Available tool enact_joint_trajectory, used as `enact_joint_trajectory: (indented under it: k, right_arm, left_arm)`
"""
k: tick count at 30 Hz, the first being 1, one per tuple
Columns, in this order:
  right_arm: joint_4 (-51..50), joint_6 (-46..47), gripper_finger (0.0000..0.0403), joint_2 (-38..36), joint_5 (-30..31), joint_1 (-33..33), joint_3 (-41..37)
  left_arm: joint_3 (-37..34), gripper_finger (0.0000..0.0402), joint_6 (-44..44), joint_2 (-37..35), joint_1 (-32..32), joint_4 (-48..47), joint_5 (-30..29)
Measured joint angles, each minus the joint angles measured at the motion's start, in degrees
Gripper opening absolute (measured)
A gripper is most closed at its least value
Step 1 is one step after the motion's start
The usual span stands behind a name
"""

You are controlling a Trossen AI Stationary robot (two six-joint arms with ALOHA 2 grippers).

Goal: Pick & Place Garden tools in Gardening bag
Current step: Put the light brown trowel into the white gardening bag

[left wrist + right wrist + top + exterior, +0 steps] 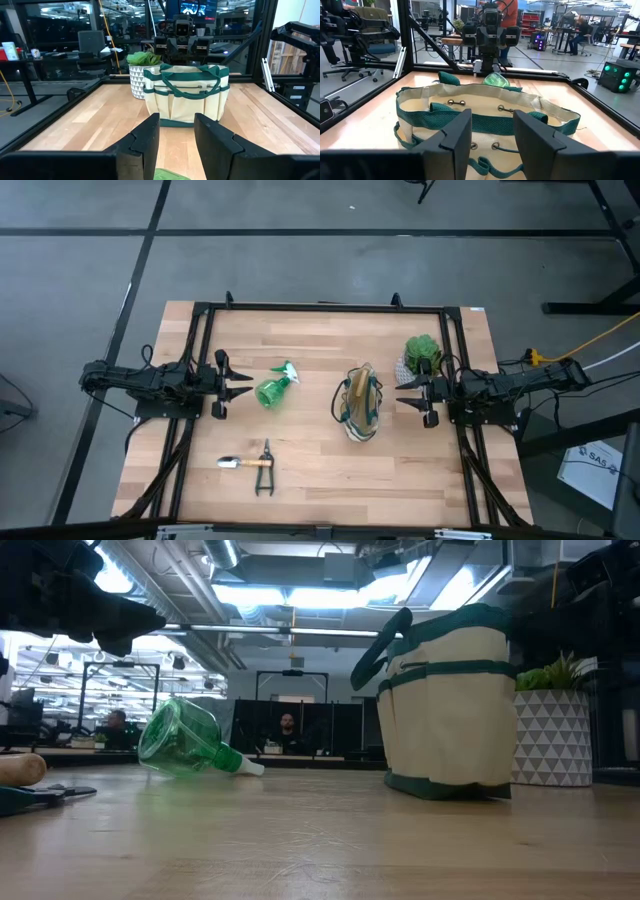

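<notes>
The beige gardening bag [360, 402] with green trim stands upright on its base at the table's middle right, its mouth open; it also shows in the low view [450, 705]. The green spray bottle [275, 388] lies on its side left of the bag. The silver trowel [240, 463] and the dark pruning shears [265, 478] lie together near the front edge. I cannot make out the hand rake. My left gripper [235, 377] is open just left of the bottle [167, 175]. My right gripper [410, 395] is open just right of the bag [485, 120].
A green plant in a white patterned pot [422, 355] stands close behind my right gripper, right of the bag. A black frame [200, 310] runs around the table. Bare wood lies between the bottle and the bag and along the front right.
</notes>
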Motion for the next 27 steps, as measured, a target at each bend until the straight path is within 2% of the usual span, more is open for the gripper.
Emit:
enact_joint_trajectory:
  k: [16,27]
  right_arm:
    - [0.00,-0.01,0.0147,0.00,0.00,-0.01,0.00]
    - [0.00,-0.01,0.0147,0.00,0.00,-0.01,0.00]
  left_arm:
    - [-0.02,0.0118,-0.81,0.00,-0.01,0.13,0.00]
    - [-0.08,0.0118,-21.38,0.02,-0.07,4.13,1.55]
